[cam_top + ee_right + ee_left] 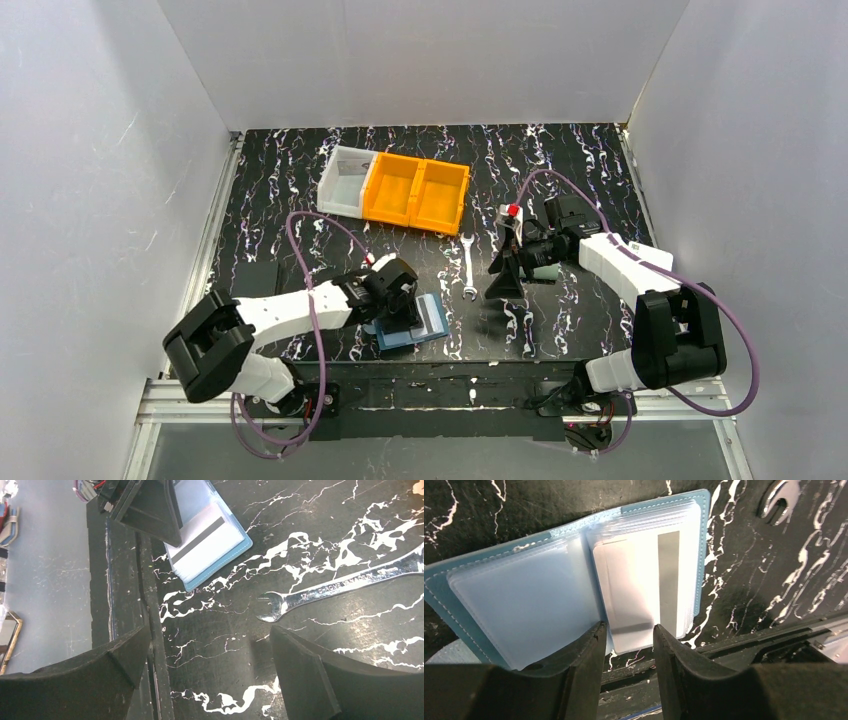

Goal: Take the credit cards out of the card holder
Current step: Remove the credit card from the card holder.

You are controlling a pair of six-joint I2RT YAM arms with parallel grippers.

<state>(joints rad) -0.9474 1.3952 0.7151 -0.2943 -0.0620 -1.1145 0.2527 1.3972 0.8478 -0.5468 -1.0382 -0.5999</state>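
Robotics lab test cell: plain white panels (120,150) box in a black marbled worktop (580,180). A left arm (290,312) and right arm (620,265) are bolted to a metal rail (200,405) (purple cables (318,345) hang loose). Plastic bins (415,192) and a wrench (468,265) lie on the worktop.

The left arm stretches forward and inward, left hand (400,300) tipped down low with its fingers (584,670) only narrowly parted, while the right arm folds inward, right hand (503,272) pointing down, fingers (310,680) spread wide apart.
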